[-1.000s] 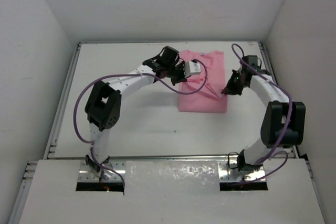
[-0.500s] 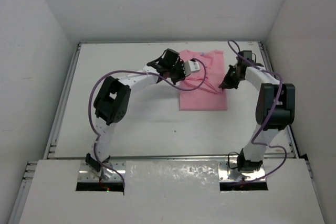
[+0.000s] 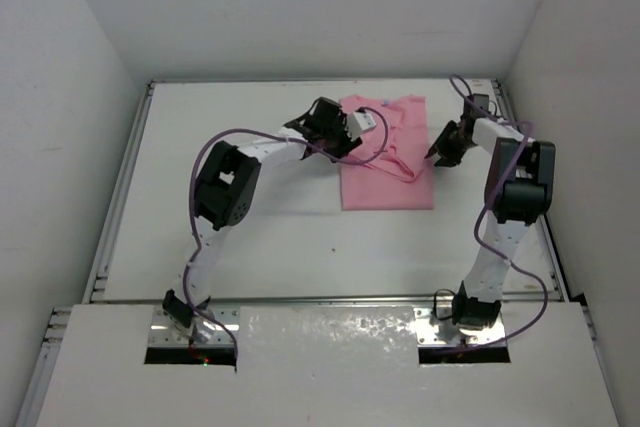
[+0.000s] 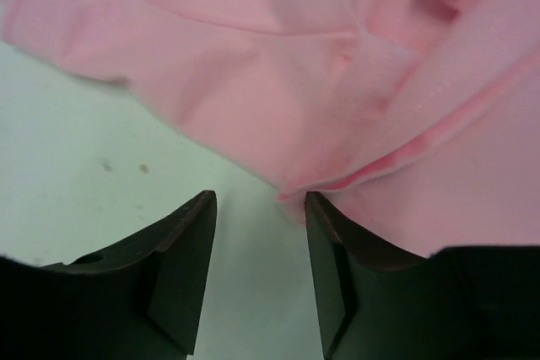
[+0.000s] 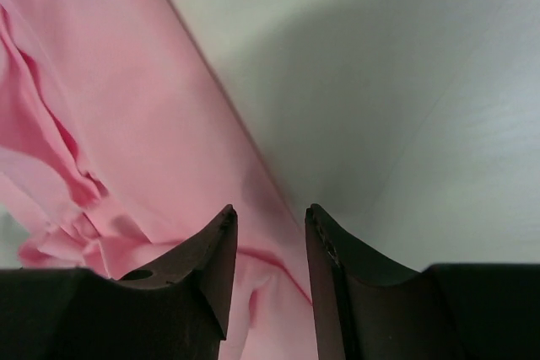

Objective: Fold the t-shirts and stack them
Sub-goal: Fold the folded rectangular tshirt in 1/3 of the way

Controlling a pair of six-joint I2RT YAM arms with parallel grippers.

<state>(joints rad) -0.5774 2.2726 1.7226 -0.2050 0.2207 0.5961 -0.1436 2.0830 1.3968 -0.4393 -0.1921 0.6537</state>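
Note:
The light-pink t-shirt [image 3: 388,185] lies folded into a rectangle at the table's far middle, its upper part rumpled. My left gripper [image 3: 366,124] hovers over the shirt's upper left edge. In the left wrist view this gripper [image 4: 257,200] is open, with bare table between the jaws and a pink hem [image 4: 337,176] just touching the right fingertip [image 4: 314,201]. My right gripper [image 3: 438,151] sits at the shirt's right edge. In the right wrist view it [image 5: 270,212] is open too, with creased cloth [image 5: 110,124] lying under and between the jaws.
The white table [image 3: 250,237] is boxed in by white walls on three sides. Metal rails run along its left side [image 3: 122,182] and right side [image 3: 555,257]. Purple cables [image 3: 215,147] loop off both arms. A foil-covered strip [image 3: 330,332] lies between the arm bases.
Both grippers were shut on the shirt's folded-over part and carried it toward the far edge. Now both have opened and the cloth lies loose on the shirt.

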